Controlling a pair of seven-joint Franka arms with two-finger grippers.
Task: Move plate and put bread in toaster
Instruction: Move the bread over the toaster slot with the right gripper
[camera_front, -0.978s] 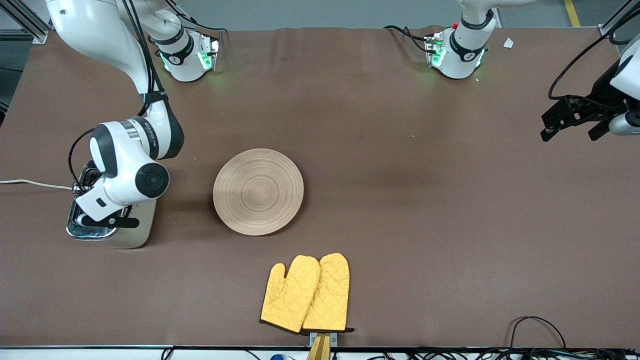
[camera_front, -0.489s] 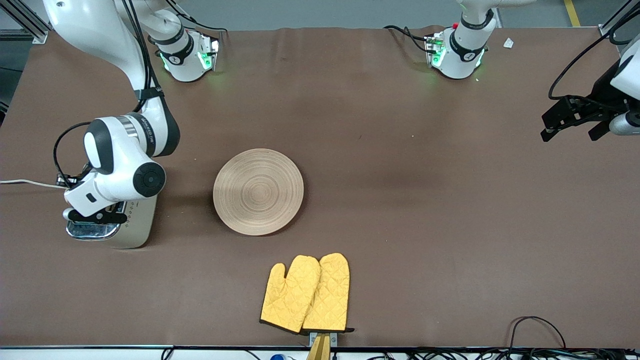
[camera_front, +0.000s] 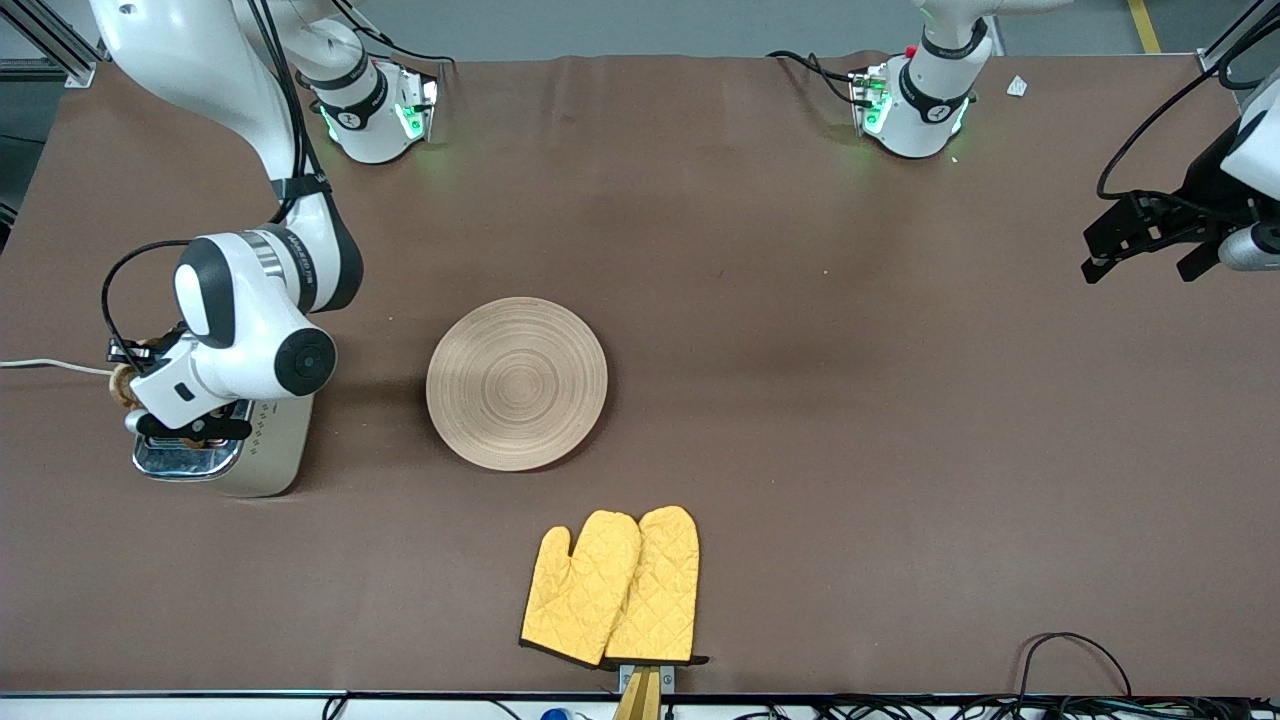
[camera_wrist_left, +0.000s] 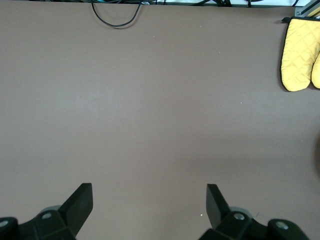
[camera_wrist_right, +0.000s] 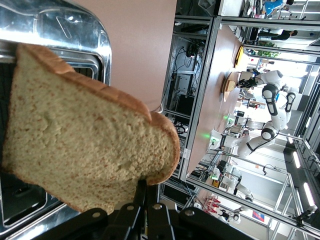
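1. Oven mitts (camera_front: 612, 586): yellow pair at the table edge nearest the front camera, well apart from both claws. You have no use for them in this step.

2. Plate (camera_front: 517, 383): round, wooden, bare, lying flat on the brown table (camera_front: 800, 420), beside the toaster toward the left arm's end. Its part of the task looks done; keep your elbow clear of it.

3. Toaster (camera_front: 262, 452): cream sides, chrome top, directly under the right gripper (camera_front: 135, 385). The right wrist view shows the shiny top (camera_wrist_right: 60, 30) and a dark slot mouth close below the slice.

4. Bread (camera_wrist_right: 85, 150): one brown speckled slice, pinched by its crust edge in the closed right gripper and hanging over the toaster top, not yet in a slot. From the front only a sliver of it (camera_front: 124, 384) shows past the wrist.
   - Your step, as I judge it: seat the slice.
   - Turn the wrist until the slice's flat face runs along the slot.
   - Centre it over the opening, then lower straight and slowly.
   - Release only once the lower edge is well inside; a corner catching on the chrome would tip it out.

5. Left gripper (camera_front: 1140, 243): fingers (camera_wrist_left: 80, 200) spread wide, holding nothing, over bare table at the left arm's end. It waits.
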